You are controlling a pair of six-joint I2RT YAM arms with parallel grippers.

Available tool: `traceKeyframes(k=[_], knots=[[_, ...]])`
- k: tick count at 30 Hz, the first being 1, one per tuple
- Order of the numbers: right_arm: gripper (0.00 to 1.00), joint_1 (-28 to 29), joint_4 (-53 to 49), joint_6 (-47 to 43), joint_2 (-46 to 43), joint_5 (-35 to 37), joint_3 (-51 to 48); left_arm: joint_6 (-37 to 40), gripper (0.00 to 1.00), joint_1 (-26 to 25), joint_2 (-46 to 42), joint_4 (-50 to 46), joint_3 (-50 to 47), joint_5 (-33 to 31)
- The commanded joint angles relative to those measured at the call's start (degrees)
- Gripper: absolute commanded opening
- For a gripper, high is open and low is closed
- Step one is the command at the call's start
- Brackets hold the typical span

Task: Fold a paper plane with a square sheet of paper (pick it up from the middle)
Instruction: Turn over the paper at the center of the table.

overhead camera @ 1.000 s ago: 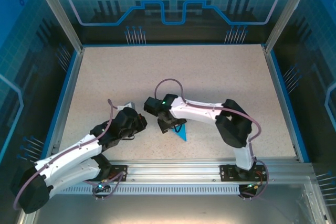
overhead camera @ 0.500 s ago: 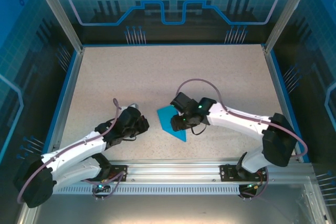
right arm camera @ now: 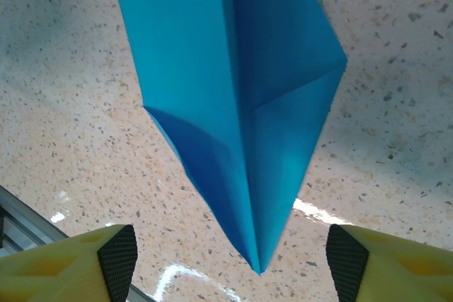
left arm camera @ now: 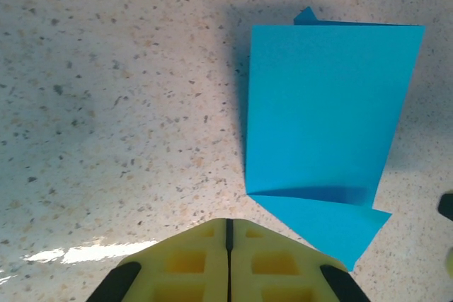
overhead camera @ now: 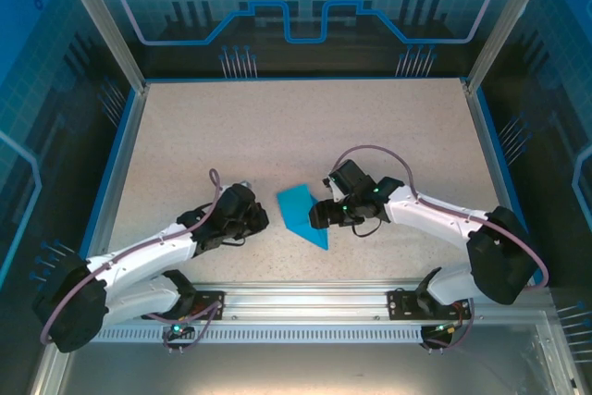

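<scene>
A folded blue paper plane (overhead camera: 303,215) is shown lying flat on the speckled table (overhead camera: 277,127), just below the centre of the overhead view, its pointed nose turned toward the lower right. It is flanked by both arms: the left gripper (overhead camera: 252,219) is held a little to its left, apart from it, while the right gripper (overhead camera: 321,215) is brought close to its right edge.

In the left wrist view, the paper plane (left arm camera: 322,125) is seen in the right half of the frame, with a folded flap jutting out at the lower right. The left gripper (left arm camera: 228,231) is seen at the bottom centre, its yellow pads (left arm camera: 191,259) pressed together with nothing between them.

In the right wrist view, the paper plane (right arm camera: 241,104) is seen running down from the top edge, a centre crease leading to its tip at lower centre. The right gripper (right arm camera: 232,256) is spread wide, its fingers (right arm camera: 117,252) set in the two bottom corners; the tip is framed between them and touched by neither.
</scene>
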Motion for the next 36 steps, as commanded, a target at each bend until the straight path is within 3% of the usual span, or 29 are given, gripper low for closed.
traceKeyframes(k=[1,9,24,27,31,36], knots=[[0.78,-1.2,2.31,-1.44,-0.71,-4.03,-0.94,1.27,0.09,0.31,1.28,2.05,1.96,2.48],[0.81,-2.19,3.47,-2.43,0.78,-5.79,-1.97,1.94,0.11,0.29,4.75,3.11,4.16,5.18],[0.85,-2.15,4.86,-4.88,9.49,-10.93,0.41,1.29,0.12,1.02,2.75,3.5,2.63,5.37],[0.85,-1.44,3.68,-5.25,11.23,-9.17,1.78,1.35,0.13,1.19,2.87,3.4,2.55,5.44],[0.8,-0.91,3.43,-5.57,14.42,-9.09,3.47,1.45,0.13,1.27,2.98,3.23,2.44,5.44],[0.61,0.33,2.87,-5.1,15.69,-8.11,5.57,1.38,0.13,1.34,3.15,3.41,2.47,5.39]])
